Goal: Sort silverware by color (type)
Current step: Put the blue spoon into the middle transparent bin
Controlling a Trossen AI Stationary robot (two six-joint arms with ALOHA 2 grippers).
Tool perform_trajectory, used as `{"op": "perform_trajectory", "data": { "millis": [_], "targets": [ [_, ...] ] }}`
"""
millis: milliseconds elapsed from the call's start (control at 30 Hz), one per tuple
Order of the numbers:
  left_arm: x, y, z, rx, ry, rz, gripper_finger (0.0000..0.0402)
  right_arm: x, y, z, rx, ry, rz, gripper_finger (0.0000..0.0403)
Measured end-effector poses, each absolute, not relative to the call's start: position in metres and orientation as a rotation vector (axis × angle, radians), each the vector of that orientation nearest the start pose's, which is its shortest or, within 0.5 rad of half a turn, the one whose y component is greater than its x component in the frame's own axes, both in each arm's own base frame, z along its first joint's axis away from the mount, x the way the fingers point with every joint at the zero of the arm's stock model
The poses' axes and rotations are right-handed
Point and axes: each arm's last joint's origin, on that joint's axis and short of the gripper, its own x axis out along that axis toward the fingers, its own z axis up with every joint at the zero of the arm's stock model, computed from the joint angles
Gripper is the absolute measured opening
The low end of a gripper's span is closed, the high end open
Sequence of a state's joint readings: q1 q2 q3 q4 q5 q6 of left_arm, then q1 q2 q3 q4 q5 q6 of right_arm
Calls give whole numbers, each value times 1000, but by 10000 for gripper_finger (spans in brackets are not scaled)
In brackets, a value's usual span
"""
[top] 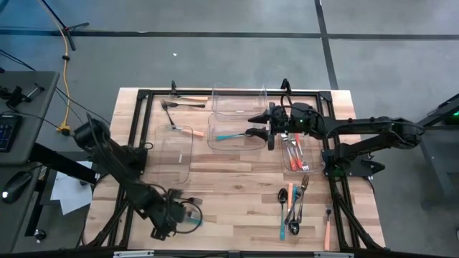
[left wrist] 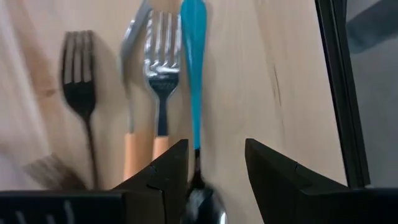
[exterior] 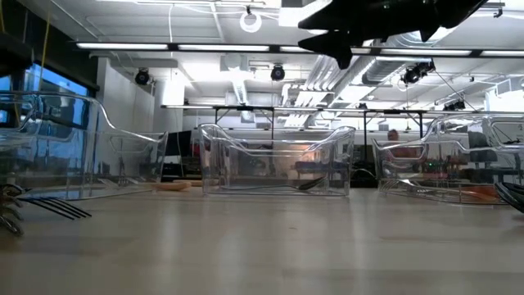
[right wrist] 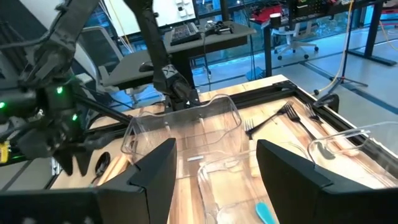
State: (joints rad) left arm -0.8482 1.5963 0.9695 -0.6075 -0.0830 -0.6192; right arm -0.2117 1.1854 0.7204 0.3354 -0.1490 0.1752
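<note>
The left hand, fingers apart astride the teal-handled spoon, should centre on its thin neck — clear of the neighbouring fork — then close squarely, while the right hand waits wide apart.

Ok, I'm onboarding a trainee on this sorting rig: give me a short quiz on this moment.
1. True or false: the right gripper holds a fork.
2. What colour is the handle of the spoon between the left gripper fingers?
3. The handles in the right-hand bin are mostly: A orange, B black, C teal.
Key: 1 false, it is open and empty; 2 teal-blue; 3 A.
</note>
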Motion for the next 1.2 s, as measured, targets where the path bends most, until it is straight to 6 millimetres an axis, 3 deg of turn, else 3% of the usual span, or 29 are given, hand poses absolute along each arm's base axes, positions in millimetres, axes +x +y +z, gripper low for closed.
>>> {"op": "perform_trajectory", "data": {
  "millis": [333,567,733,933,1200],
  "targets": [
    [202,-225,148,56,1313,-221,147,257,-52,279,199,126,-79,206],
    [203,-227,137,65,1346,-217,144,257,-52,278,205,134,-80,206],
    [203,-227,133,46,1370,-188,106,257,-52,278,208,135,-80,206],
    [206,-222,135,-5,1376,-144,14,257,-52,278,209,137,-80,206],
    [207,-223,139,-22,1363,-187,4,257,-52,278,209,137,-80,206]
  ]
}}
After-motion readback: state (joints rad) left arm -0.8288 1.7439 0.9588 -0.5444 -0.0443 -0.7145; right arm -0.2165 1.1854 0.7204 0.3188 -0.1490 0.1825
